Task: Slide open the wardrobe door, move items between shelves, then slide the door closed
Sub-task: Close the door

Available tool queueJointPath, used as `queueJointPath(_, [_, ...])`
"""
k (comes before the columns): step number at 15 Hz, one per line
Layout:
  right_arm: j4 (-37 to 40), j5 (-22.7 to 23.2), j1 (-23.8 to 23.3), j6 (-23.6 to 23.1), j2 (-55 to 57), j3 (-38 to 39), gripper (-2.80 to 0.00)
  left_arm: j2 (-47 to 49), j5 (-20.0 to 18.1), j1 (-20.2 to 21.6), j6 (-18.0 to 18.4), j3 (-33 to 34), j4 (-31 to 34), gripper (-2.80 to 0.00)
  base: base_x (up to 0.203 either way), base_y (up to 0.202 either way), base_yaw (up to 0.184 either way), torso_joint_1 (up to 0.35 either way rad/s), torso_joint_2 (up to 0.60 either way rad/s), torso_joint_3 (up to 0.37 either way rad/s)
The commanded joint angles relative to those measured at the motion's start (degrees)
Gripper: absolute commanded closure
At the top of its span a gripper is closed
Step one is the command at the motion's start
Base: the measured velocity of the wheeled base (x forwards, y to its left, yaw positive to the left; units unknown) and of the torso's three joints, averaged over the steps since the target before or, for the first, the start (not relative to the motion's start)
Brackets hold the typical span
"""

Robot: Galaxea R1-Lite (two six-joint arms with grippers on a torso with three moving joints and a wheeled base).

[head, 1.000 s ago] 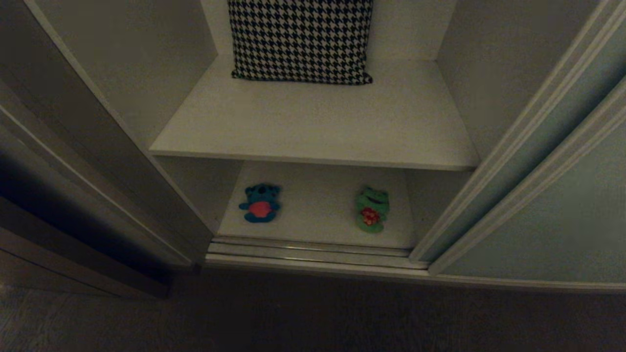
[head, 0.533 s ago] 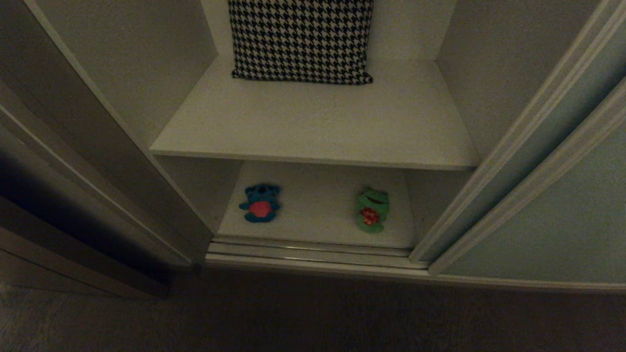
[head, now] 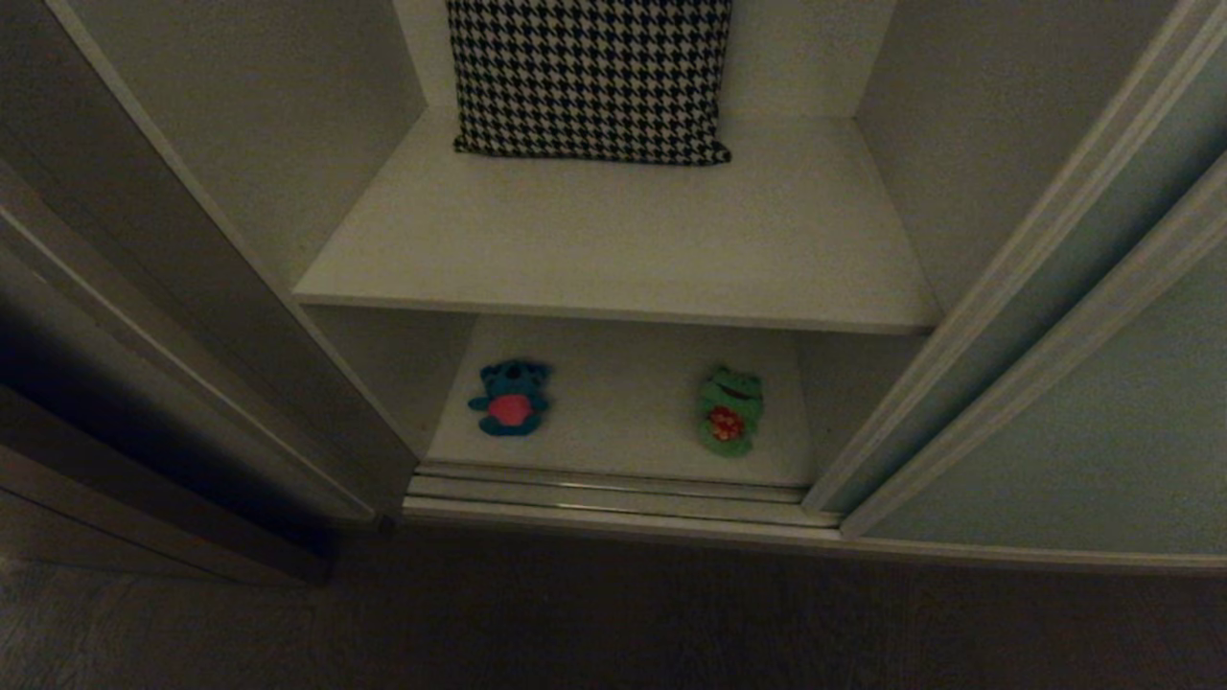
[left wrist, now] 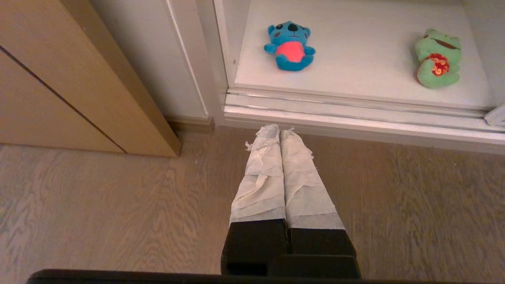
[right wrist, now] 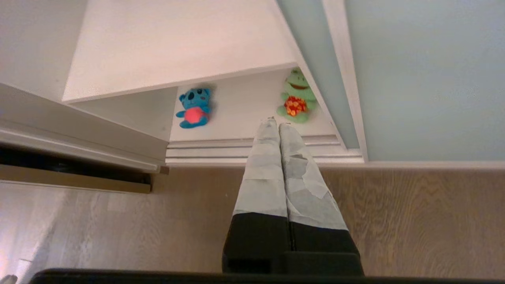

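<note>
a: what colours do i have in front of me?
b: small blue plush toy with a red belly, green plush frog with a red spotted patch, black-and-white houndstooth pillow, pale grey-green sliding door panel.

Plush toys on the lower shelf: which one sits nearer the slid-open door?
The green frog, beside the door; the blue plush lies by the opposite wall.

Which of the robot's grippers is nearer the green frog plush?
Right, as a judgement. The right gripper, shut, hovers over the floor with its tips just short of the green frog plush. The left gripper, shut, points nearer the blue plush.
</note>
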Motion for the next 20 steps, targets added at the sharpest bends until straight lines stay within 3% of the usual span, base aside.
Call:
queueJointPath(1, [0.1, 1.7, -2.6, -0.1, 3.0, -0.2, 0.0, 0.1, 0.0, 0.0, 0.0, 0.0, 0.0, 0.0, 0.0, 0.0, 0.0, 0.0, 0.0, 0.0])
queueJointPath(11, [-5.6, 2.5, -3.5, -0.2, 13.9, -1.5, 0.0, 0.1, 0.0, 0.0, 0.0, 0.0, 0.0, 0.0, 0.0, 0.0, 0.0, 0.0, 0.0, 0.0])
queueJointPath(20, [-11.2, -0.4, 0.3, 0.1, 19.7, -0.9, 0.0, 0.1, 0.0, 0.0, 0.0, 0.0, 0.0, 0.0, 0.0, 0.0, 0.0, 0.0, 0.0, 0.0])
